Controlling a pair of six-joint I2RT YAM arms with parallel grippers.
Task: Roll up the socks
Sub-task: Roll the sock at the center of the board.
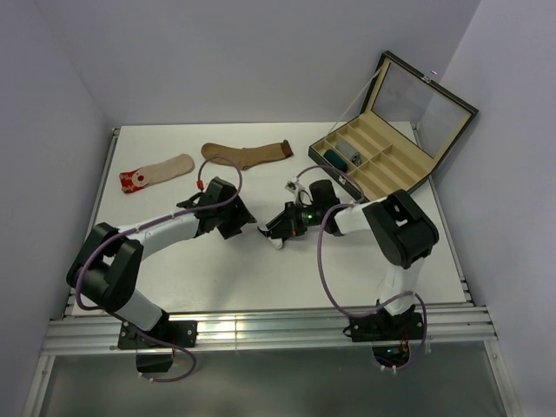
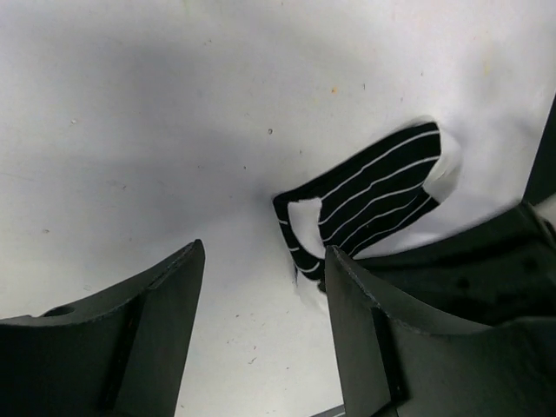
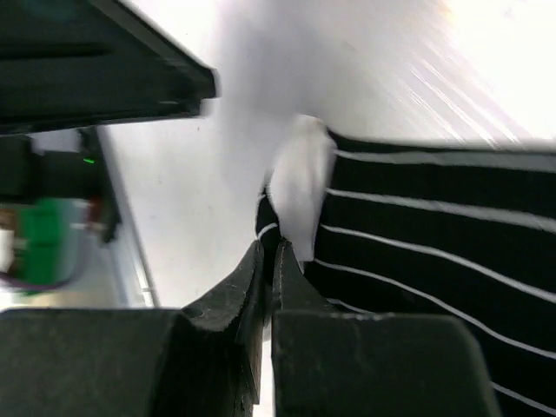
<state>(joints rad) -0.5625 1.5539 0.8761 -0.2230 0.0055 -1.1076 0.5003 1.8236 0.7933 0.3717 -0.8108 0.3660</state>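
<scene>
The black striped sock [image 2: 375,193] lies on the table [image 1: 261,278] at mid-frame in the top view, between the two wrists and mostly hidden under them; in the left wrist view it is a short folded band at centre right; the right gripper [image 3: 269,282] is pinched tight on the sock's near edge, just below its white patch [image 3: 300,182]; the left gripper [image 2: 261,343] stands wide with nothing in it, its right finger [image 2: 373,330] just beside the sock's lower corner; we judge the roll barely begun, since the fabric looks folded over once, not wound; to do it well, the pinched edge should turn over onto the flat part while the free jaws press or trap the far end so the sock does not slide; the hold looks thin, at the very hem, so a slow turn seems wiser than a pull; the two wrists are close, nearly nose to nose, and that is the main risk of contact; open table lies below them toward the bases, and between them and the upper edge; the beige red-toed sock [image 1: 156,172] and brown sock [image 1: 248,155] lie well apart at upper left and upper centre; the compartment box [image 1: 408,178] sits at upper right, lid up, with a teal roll [image 1: 334,159] and a grey roll [image 1: 352,155] in its left cells; the right elbow is near its front wall.
</scene>
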